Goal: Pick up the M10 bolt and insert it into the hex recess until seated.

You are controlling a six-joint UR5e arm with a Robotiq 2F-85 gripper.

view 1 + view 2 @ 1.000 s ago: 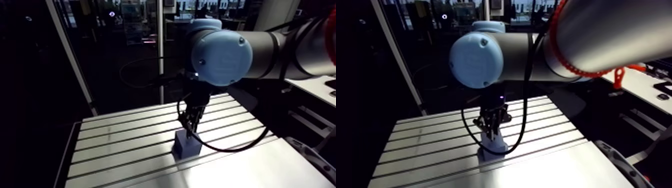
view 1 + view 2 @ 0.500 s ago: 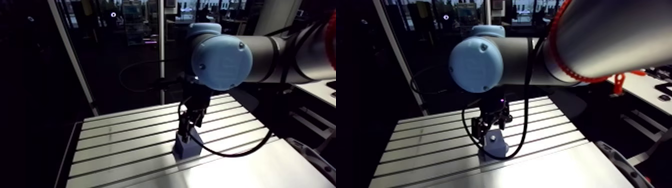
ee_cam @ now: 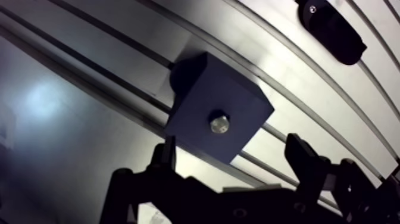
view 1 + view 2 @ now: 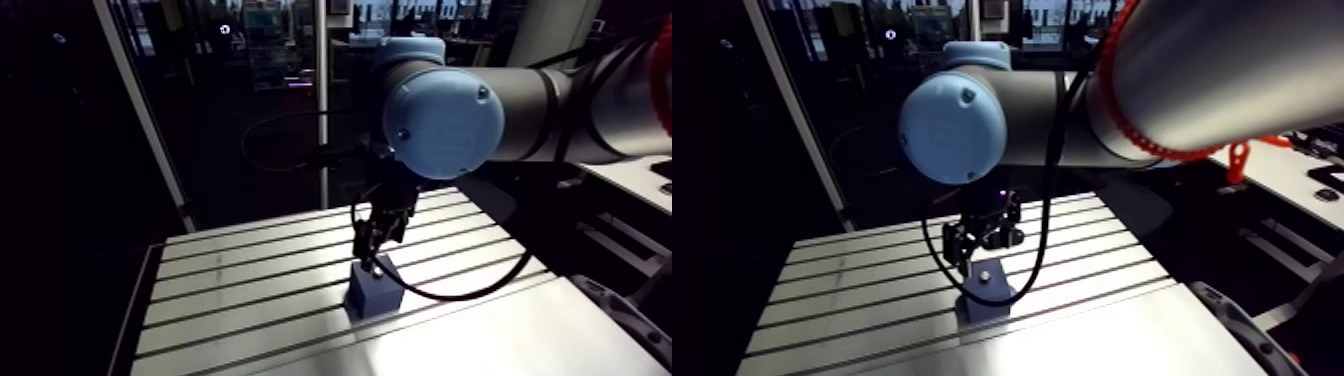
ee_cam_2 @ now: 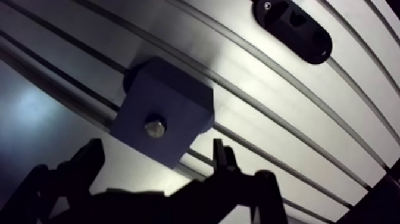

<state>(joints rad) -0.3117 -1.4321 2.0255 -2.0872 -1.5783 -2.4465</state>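
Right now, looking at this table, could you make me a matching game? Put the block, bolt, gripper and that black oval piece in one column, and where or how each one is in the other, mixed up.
Things
1. block
2. bolt
3. gripper
4. black oval piece

Places or states
A. open, holding nothing
B. on the table, right under the gripper
C. on the table, off beyond the block
D. sunk into the block's top, head showing

Pairs: 1-B, 2-D, 3-A, 4-C
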